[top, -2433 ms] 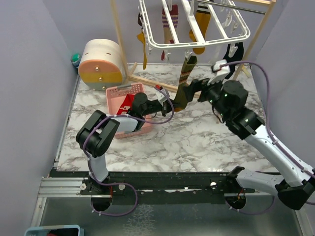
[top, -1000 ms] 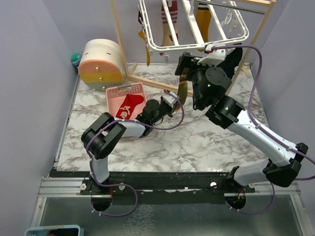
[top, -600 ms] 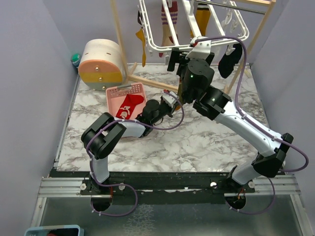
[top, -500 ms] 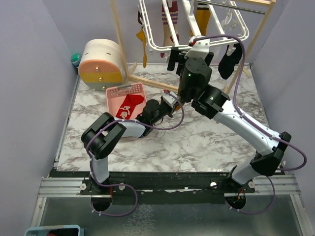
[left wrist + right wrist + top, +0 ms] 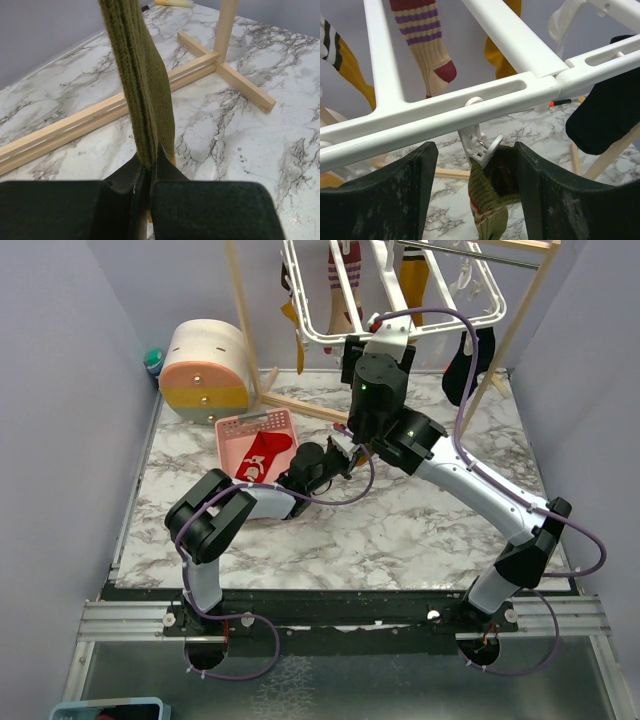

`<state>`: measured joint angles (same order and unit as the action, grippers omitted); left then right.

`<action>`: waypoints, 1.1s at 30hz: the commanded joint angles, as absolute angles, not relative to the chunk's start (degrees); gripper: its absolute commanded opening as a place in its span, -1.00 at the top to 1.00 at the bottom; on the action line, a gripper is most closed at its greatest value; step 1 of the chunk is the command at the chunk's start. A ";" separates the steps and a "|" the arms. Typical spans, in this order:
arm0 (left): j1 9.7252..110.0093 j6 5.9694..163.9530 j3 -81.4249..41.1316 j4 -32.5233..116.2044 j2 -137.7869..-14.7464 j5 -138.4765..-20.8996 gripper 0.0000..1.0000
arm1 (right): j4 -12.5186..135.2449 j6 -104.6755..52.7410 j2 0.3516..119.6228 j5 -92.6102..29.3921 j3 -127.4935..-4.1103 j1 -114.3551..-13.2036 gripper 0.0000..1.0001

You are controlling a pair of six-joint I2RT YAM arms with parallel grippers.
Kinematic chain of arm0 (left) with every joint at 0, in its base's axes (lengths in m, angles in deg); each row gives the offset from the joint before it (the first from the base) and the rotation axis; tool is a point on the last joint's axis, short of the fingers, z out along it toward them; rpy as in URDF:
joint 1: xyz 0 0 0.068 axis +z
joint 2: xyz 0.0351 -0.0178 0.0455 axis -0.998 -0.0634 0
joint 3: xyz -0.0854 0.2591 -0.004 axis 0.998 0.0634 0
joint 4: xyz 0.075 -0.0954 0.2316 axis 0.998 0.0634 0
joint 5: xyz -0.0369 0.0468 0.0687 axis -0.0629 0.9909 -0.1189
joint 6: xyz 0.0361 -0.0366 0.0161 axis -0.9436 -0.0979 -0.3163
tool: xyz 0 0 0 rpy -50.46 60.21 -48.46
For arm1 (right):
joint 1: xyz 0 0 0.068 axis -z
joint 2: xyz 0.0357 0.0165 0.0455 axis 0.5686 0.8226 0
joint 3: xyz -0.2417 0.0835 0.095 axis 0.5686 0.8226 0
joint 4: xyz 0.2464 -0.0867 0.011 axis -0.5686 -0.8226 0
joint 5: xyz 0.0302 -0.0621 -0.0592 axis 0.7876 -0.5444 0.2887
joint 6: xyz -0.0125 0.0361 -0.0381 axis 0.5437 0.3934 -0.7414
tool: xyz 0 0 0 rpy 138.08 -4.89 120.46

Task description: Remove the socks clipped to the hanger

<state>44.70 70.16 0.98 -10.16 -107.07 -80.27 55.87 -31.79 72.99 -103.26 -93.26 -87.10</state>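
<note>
An olive green sock [image 5: 487, 192] hangs by its striped cuff from a small white clip [image 5: 482, 145] under the front bar of the white hanger [image 5: 445, 107]. My right gripper [image 5: 474, 150] is open, one finger on each side of that clip and cuff; the right finger [image 5: 545, 190] touches the cuff. Lower down, my left gripper [image 5: 148, 167] is shut on the same sock [image 5: 142, 80], which runs taut upward. More socks stay clipped: a red striped one [image 5: 427, 45], two mustard ones [image 5: 350, 70] and a black one [image 5: 607, 105].
A pink basket [image 5: 240, 435] holding a red sock [image 5: 262, 455] sits left of the left gripper [image 5: 350, 445]. A round wooden drawer box [image 5: 205, 370] stands at the back left. The wooden rack's floor bars [image 5: 90, 120] cross the marble behind the sock.
My right arm has swung left and up to the hanger's front bar, and its jaws have narrowed around the clip. The left gripper has kept its hold on the sock while turning and shifting a little.
</note>
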 commanded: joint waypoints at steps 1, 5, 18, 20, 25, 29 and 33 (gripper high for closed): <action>44.37 69.40 0.69 -9.58 -107.29 -82.12 1.00 | 57.20 -32.25 73.22 -106.06 -94.35 -87.47 -0.27; 44.39 69.37 0.65 -9.58 -107.34 -82.29 1.00 | 57.79 -32.30 72.77 -106.14 -93.73 -87.47 -0.03; 44.39 67.86 1.34 -9.51 -106.46 -81.27 1.00 | 57.53 -32.26 71.73 -105.18 -92.91 -87.47 0.75; 44.42 67.61 1.44 -9.49 -106.26 -81.12 1.00 | 57.03 -32.11 71.51 -104.55 -92.97 -87.47 0.98; 44.39 66.99 1.78 -9.33 -105.49 -80.42 1.00 | 56.54 -31.75 71.35 -103.65 -93.11 -87.47 0.99; 44.43 66.58 2.67 -9.23 -104.29 -79.03 1.00 | 56.06 -31.17 70.92 -102.92 -93.09 -87.46 0.99; 44.74 66.69 5.06 -9.14 -101.68 -76.13 1.00 | 55.90 -30.85 70.53 -102.55 -93.13 -87.47 0.99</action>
<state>44.70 67.29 2.40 -9.79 -105.81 -79.92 56.26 -31.92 72.73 -103.65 -93.19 -87.10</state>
